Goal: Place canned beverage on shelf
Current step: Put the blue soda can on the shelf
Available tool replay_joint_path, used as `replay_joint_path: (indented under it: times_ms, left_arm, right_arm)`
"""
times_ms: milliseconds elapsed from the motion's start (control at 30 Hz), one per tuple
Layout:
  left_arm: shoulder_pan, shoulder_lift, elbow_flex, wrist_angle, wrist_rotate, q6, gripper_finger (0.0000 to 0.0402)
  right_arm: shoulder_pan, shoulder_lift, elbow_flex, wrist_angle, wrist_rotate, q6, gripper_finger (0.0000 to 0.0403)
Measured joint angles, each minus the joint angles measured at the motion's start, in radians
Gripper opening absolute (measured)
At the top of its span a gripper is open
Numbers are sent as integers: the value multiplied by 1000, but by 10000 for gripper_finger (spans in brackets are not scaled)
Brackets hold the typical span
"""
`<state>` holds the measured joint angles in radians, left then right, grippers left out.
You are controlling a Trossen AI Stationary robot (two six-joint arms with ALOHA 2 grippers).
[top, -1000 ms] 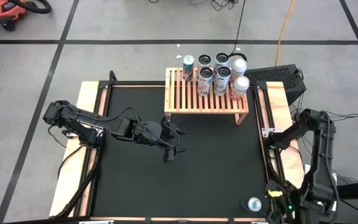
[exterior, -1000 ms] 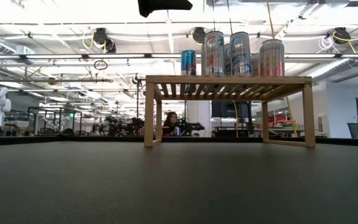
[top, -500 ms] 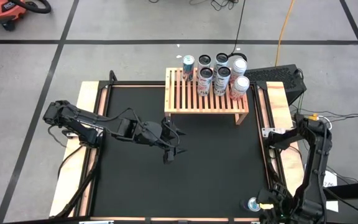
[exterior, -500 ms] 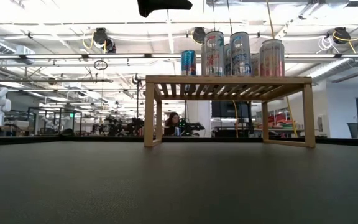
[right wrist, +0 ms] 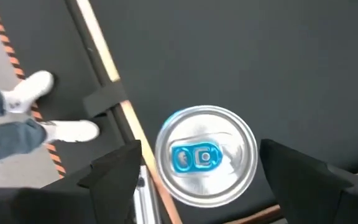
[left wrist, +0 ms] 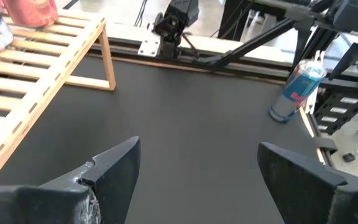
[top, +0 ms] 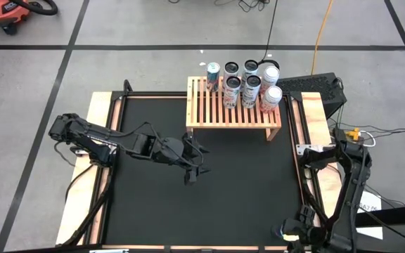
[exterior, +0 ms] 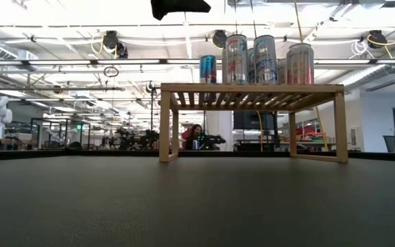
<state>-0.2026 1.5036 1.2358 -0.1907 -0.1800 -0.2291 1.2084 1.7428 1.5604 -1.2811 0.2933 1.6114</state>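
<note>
1. Your right gripper (right wrist: pixel 197 168) sat at the near right corner of the table (top: pixel 245 183), directly above the lone canned beverage (right wrist: pixel 205 155), with its fingers (right wrist: pixel 114 171) spread apart on either side of the can's top and not closed on it.
2. That can stood upright on the black mat close to the table's wooden edge strip; from the left wrist view you could see it as a blue and silver can (left wrist: pixel 294 90) standing alone, well apart from the shelf (left wrist: pixel 36 74).
3. In the high view the right arm covered nearly all of the can, so only a sliver of it showed beside the gripper (top: pixel 297 230).
4. Your left gripper (top: pixel 195 163) hovered over the middle of the mat, in front of the shelf (top: pixel 233 112), with its fingers (left wrist: pixel 114 165) wide apart and nothing between them.
5. The shelf stood at the far edge of the table, and seven cans (top: pixel 248 84) were grouped upright on its far right part; the near slats were bare.
6. From the low view you saw the shelf (exterior: pixel 251 92) on its legs with the cans (exterior: pixel 266 58) lined along its top.
7. In the right wrist view a person's shoes (right wrist: pixel 36 90) and jean legs showed on the floor beyond the table edge.
8. A person (exterior: pixel 194 136) sat far back in the room, seen under the shelf.
</note>
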Motion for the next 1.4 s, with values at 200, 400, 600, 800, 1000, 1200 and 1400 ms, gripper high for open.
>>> replay_joint_path:
  times_ms: [200, 400, 600, 800, 1000, 1200, 1400]
  left_arm:
    - [0, 0, 0, -38, -9, 1, 322]
    - [0, 12, 0, -24, -13, 2, 322]
    - [0, 22, 1, -6, -14, 7, 322]
    - [-1, 26, 1, -5, -8, 7, 322]
    - [-1, 36, 1, 35, 198, 52, 322]
    - [-7, 68, 3, 147, 334, 61, 322]
    - [-10, 114, 0, 267, 477, 30, 322]
  right_arm:
    - [-18, 37, 0, -3, -34, 28, 313]
    - [-37, 42, 0, -1, -33, 83, 297]
    - [-45, 43, 0, 11, -30, 87, 229]
    - [-60, 38, -1, 13, -31, 126, 221]
    - [-118, -9, -2, 69, 21, 49, 229]
    - [-235, -80, -2, 103, 24, -167, 222]
    - [-381, -134, -2, 216, 22, -460, 227]
